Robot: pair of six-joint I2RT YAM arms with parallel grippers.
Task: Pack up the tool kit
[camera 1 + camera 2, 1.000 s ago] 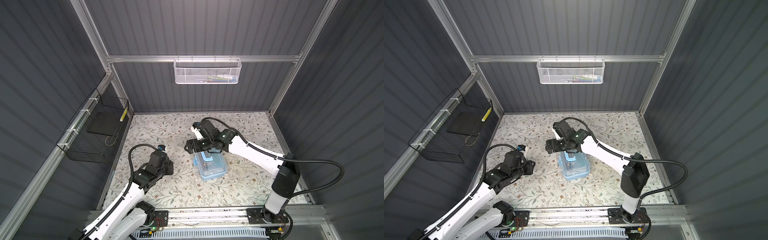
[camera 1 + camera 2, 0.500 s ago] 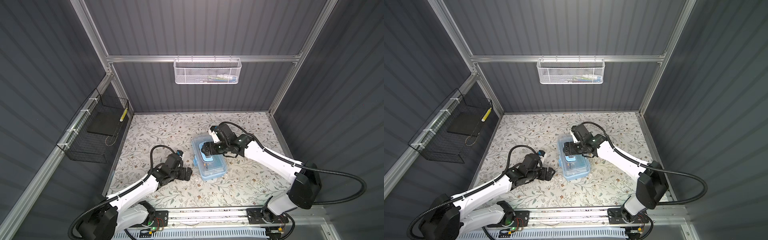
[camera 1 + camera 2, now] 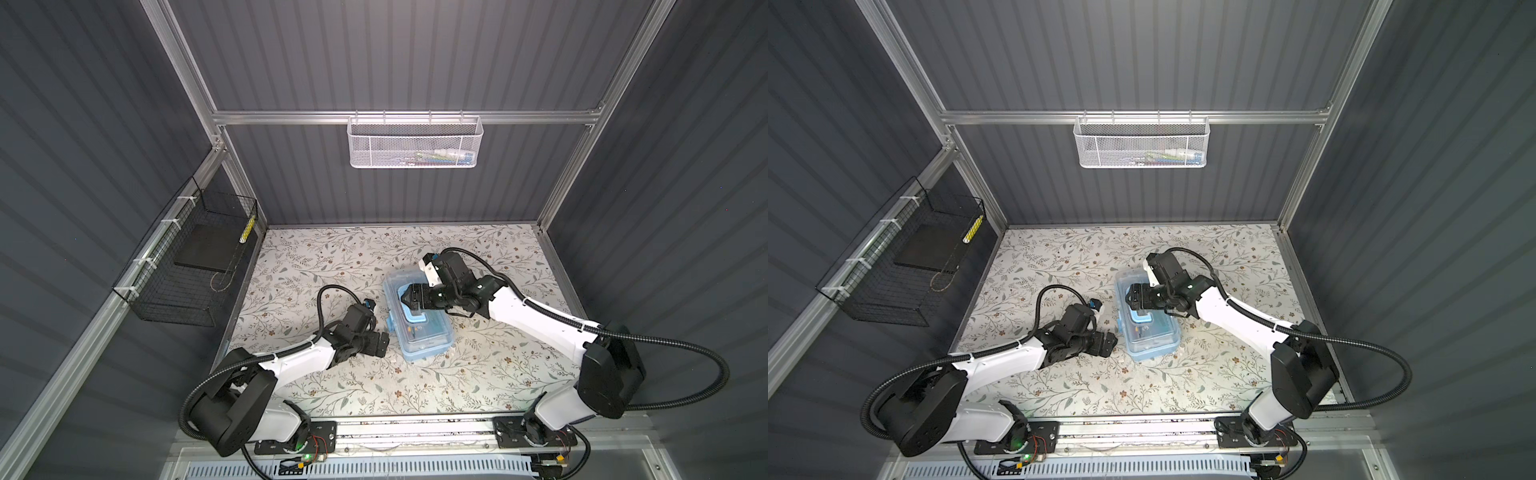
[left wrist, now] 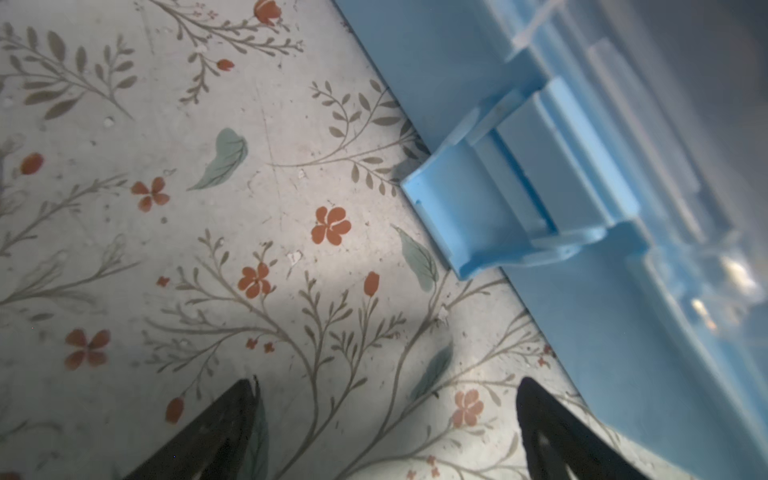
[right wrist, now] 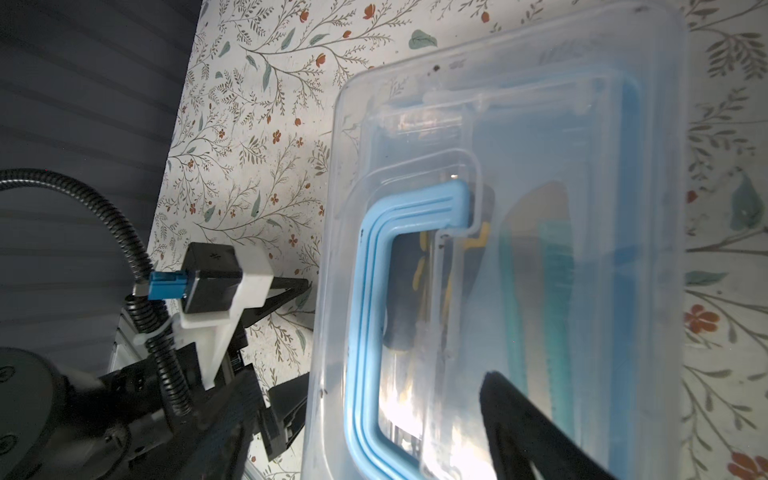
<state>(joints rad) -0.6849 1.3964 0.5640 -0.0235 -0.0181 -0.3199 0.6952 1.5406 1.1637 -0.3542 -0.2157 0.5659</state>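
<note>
The left tool [image 3: 380,345] lies low on the table [image 3: 332,257] with its fingers spread and only flowered table surface between them. It sits at the 8 o'clock side of the tool kit [image 3: 419,336], close to it but not touching. The left wrist view shows the same tool [image 4: 386,386] pointing at a blue latch [image 4: 469,208] that juts out from the box's side wall.

The tool kit sits about mid-table, with its long sides running from 12 to 6 o'clock and its clear lid down. The blue handle [image 5: 370,316] lies flat on the lid. Through the lid I can see a black-and-yellow tool [image 5: 415,291] and a teal one [image 5: 552,291].

The right tool [image 3: 405,297] reaches in from 3 o'clock and hangs over the 12 o'clock half of the lid, hiding that part in both top views. Its jaws are apart and grip nothing I can see. One finger [image 5: 523,419] shows above the lid beside the handle.

A white mesh basket [image 3: 413,143] hangs on the back wall at 12 o'clock, with small items inside that I can't make out. A black wire basket [image 3: 187,266] hangs on the side wall at 9 o'clock. Both are well clear of the arms.
</note>
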